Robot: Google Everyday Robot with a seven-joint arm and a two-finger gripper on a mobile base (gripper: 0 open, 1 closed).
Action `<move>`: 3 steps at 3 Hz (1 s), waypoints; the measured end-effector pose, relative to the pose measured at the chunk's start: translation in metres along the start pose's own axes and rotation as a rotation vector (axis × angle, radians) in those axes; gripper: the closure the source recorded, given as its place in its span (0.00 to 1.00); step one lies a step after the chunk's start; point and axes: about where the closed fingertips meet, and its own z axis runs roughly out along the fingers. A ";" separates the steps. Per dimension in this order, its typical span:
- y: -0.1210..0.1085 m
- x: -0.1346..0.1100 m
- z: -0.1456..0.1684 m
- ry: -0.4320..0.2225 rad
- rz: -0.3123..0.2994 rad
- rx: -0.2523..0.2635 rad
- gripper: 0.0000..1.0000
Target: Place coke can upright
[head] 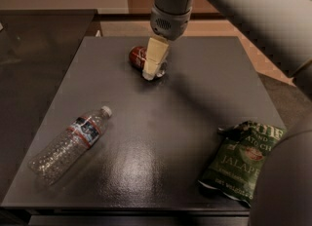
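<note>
The coke can (137, 55) lies on its side at the back middle of the dark table (195, 103). It is red with a silver end that faces right. My gripper (151, 72) hangs from the grey arm (170, 6) and is down over the can's right half, covering most of it. Only the can's red left end and a bit of its silver rim show.
A clear plastic water bottle (70, 140) lies on its side at the front left. A green bag of jalapeño chips (241, 159) lies at the front right. A lower dark surface (34, 49) borders the table on the left.
</note>
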 end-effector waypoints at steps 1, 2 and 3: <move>-0.004 -0.013 0.011 0.020 0.095 0.019 0.00; -0.007 -0.020 0.020 0.031 0.139 0.015 0.00; -0.008 -0.032 0.032 0.039 0.141 -0.003 0.00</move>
